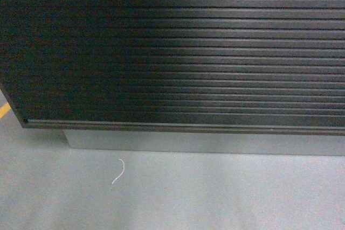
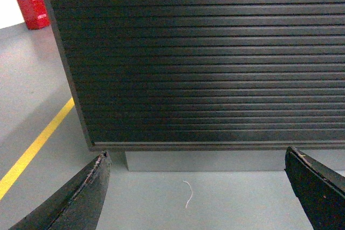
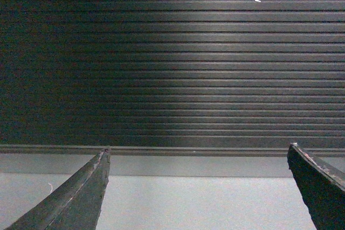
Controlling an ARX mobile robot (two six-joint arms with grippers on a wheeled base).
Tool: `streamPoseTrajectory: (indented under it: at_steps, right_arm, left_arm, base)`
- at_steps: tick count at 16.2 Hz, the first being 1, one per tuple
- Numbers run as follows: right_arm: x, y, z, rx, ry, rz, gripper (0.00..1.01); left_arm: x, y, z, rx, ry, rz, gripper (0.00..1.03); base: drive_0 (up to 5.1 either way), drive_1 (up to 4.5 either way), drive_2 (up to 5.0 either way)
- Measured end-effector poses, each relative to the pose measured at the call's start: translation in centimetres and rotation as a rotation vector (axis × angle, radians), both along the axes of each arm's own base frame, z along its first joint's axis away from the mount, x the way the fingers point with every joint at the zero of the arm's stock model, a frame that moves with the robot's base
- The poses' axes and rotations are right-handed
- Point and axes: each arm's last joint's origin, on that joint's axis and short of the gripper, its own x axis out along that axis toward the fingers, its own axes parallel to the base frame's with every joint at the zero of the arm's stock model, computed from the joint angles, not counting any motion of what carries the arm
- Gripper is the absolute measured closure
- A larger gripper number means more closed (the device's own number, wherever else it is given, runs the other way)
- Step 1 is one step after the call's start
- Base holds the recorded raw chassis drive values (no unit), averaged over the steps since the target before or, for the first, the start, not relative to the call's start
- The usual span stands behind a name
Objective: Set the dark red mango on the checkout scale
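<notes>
Checkout [image 1: 178,52]: facing ribbed front, filling views
Left claw [image 2: 197,187]: gaping wide, holding nothing
Right claw [image 3: 197,187]: gaping wide, holding nothing

Black ribbed checkout [image 1: 178,47] front, grey plinth [image 1: 205,143], grey floor [image 1: 215,197], yellow floor line [image 2: 32,149], red box [image 2: 31,7]

A: What can you count here?
B: You have one desk [image 1: 178,52], one pale thread [image 1: 118,171] on the floor, one yellow floor line [image 2: 33,146], one red box [image 2: 30,7].
A: Hands?
B: Two: left hand [image 2: 197,197], right hand [image 3: 198,192].
</notes>
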Motion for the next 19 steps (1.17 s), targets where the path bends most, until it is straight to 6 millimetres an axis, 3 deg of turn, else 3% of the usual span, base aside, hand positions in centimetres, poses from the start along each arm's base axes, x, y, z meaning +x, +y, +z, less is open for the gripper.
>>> streamPoseTrajectory:
  at_steps: [19]
  right_arm:
    - [0.0, 0.0, 0.0, 0.0, 0.0, 0.0, 0.03]
  left_arm:
    - [0.0, 0.0, 0.0, 0.0, 0.0, 0.0, 0.05]
  base:
    - [-0.1, 2.03, -2.3]
